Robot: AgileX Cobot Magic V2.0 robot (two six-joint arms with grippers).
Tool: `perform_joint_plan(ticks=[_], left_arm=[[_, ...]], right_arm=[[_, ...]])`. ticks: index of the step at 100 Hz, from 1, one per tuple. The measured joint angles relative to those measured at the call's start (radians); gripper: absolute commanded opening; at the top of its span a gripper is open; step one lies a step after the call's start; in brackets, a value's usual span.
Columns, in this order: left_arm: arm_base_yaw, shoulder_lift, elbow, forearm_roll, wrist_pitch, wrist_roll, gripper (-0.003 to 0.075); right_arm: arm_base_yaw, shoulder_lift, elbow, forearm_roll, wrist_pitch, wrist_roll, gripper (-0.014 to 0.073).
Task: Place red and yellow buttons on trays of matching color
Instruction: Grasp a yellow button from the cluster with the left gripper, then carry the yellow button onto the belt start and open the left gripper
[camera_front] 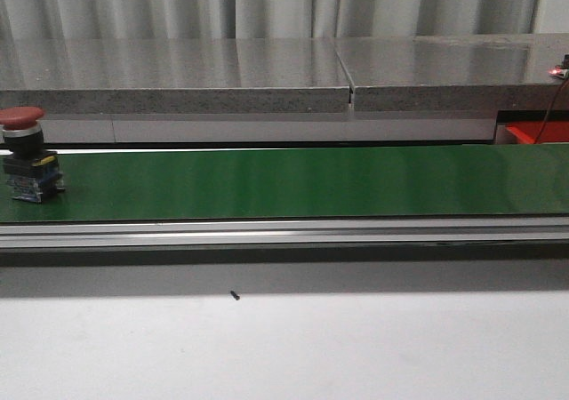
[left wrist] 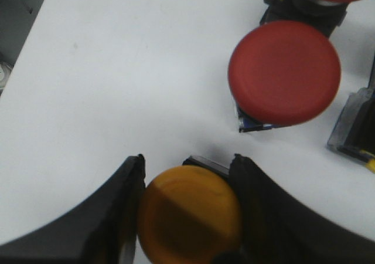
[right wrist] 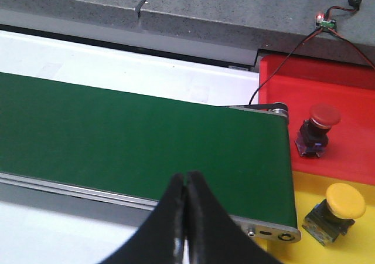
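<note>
The left pincer (left wrist: pixel 187 211) squeezes a yellow button (left wrist: pixel 188 214) by its hard, smooth, slippery cap above the white table (left wrist: pixel 117 88). A red button (left wrist: pixel 284 73) sits at two o'clock. The right pincer (right wrist: pixel 186 202) is closed, empty.

Industrial test lab — green conveyor belt (camera_front: pixel 293 182), wired sensor board (right wrist: pixel 326 23), grey curtain (camera_front: pixel 267 4).

Front view: low, level, facing forward across the belt (camera_front: pixel 284 182). Left wrist view: close, straight down on the white desk (left wrist: pixel 117 70). Right wrist view: high, oblique over the belt end; belt shared with front view.
</note>
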Motion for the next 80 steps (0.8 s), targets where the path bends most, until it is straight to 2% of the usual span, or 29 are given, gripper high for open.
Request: perform_joint_plan(ticks=[19,45,59,80], left_arm=[[0.0,-0.097,0.002,-0.01,0.09,0.0,0.0106],[-0.018,-0.344,0.004,-0.042,0.197,0.0,0.0106],[-0.083,-0.421,0.004,-0.051,0.243,0.0,0.0106],[-0.212,-0.419,0.005,-0.074,0.298,0.0,0.0106]], right_arm=[[0.0,0.0,0.0,0.0,0.0,0.0,-0.0058],[0.0,0.0,0.0,0.0,0.0,0.0,-0.0058],[0.0,0.0,0.0,0.0,0.0,0.0,-0.0058],[0.0,0.0,0.0,0.0,0.0,0.0,-0.0058]])
